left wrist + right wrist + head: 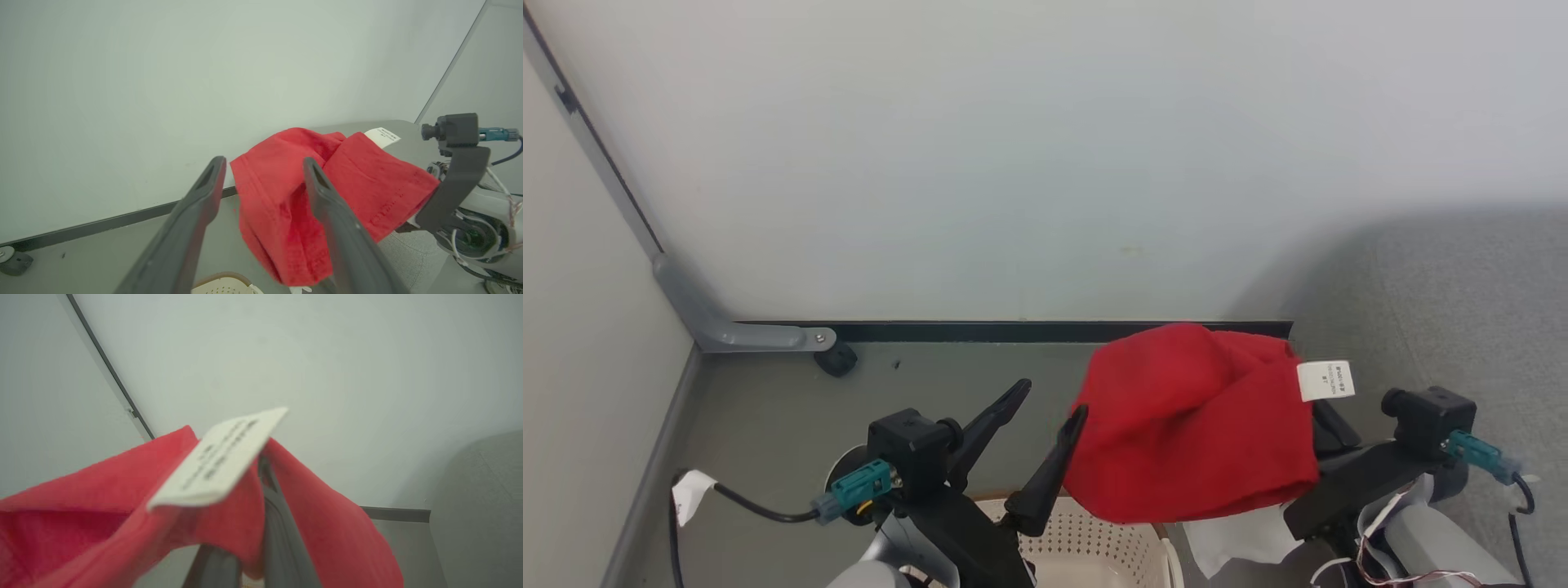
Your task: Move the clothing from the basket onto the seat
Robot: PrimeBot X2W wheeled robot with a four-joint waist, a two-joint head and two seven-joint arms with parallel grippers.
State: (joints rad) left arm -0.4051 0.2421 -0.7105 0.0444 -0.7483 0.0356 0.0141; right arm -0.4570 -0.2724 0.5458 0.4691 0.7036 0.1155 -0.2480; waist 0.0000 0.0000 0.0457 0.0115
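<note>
1. Nearest, at the bottom edge of the head view, sits the cream-white perforated plastic laundry basket [1094,543] with its brown rim. Just its far part is in view, between the two arms.
2. Just over it on the left, the left gripper [1052,402] stands with its two long dark fingers spread wide apart, clasping nothing. Its right-hand fingertip [1076,420] reaches the left edge of the cloth; whether it touches I cannot tell.
3. Right of that, the soft bright red fabric garment [1192,425] hangs bunched in the air. It is above the basket's right side and the floor, left of the seat and not lying on it. A white piece of fabric [1241,539] droops below its near edge.
4. The right gripper [1331,433] is closed on the garment's right end. In the right wrist view its fingers [278,539] lie together with red cloth folded over both sides, the tips hidden.
5. A small white printed care label [1327,380] sticks out at the garment's far right corner.
6. Farther right, the large grey woven-fabric upholstered seat [1462,310] rises with a rounded corner.
7. Beyond the arms lies the grey floor [768,425], with a grey metal bracket [735,333] and a dark foot [837,359] at far left.
8. Farthest, a black skirting strip [1013,331] runs under the pale wall [1013,163].
</note>
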